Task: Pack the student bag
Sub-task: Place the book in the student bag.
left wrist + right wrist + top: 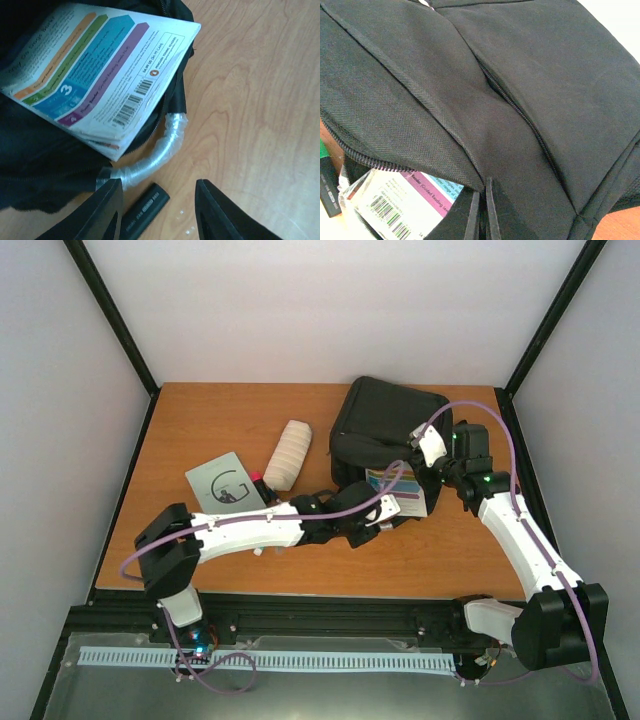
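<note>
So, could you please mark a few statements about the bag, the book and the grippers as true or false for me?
1. The right gripper pinches the student bag's fabric. True.
2. The book lies wholly outside the bag. False: it sticks partly into the opening.
3. The left gripper grips the book. False: its jaws stand open, not on the book.
4. A black marker lies on the table by the bag's grey handle. True.

Left arm (250, 530) extends low and rightward; left tool (159, 184) has jaws apart. Right arm (520, 535) bends forward and inward; right tool (481, 189) is closed tight.
</note>
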You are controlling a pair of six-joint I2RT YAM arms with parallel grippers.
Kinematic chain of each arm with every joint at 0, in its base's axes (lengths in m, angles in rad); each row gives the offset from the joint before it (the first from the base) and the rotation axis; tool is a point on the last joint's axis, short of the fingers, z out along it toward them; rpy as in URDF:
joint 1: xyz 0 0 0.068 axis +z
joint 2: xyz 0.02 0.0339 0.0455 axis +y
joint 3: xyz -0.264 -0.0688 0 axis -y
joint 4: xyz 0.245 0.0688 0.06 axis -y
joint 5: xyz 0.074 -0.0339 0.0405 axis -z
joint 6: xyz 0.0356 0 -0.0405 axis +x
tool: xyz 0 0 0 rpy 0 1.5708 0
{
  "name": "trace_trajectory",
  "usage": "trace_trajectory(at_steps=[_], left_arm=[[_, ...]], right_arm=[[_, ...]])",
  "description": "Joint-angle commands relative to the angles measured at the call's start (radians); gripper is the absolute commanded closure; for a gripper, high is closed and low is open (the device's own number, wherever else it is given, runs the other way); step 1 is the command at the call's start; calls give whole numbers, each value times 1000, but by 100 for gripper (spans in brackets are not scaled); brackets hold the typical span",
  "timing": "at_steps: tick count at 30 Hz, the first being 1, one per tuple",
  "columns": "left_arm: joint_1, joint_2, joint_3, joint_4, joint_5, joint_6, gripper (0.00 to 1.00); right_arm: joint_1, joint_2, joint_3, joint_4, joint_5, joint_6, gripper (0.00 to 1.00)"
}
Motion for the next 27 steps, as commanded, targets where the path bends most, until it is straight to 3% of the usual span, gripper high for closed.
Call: trace_trajectory(at_steps=[1,15,27], left_arm=[[-16,49,67,73,-44,158,60],[-17,235,179,97,-81,393,57],[-17,330,246,90,-199,450,67]], right_arm=[[5,-35,10,43,-61,9,97],[5,-47,10,40,-100,7,97],[5,-61,3,34,-137,5,97]])
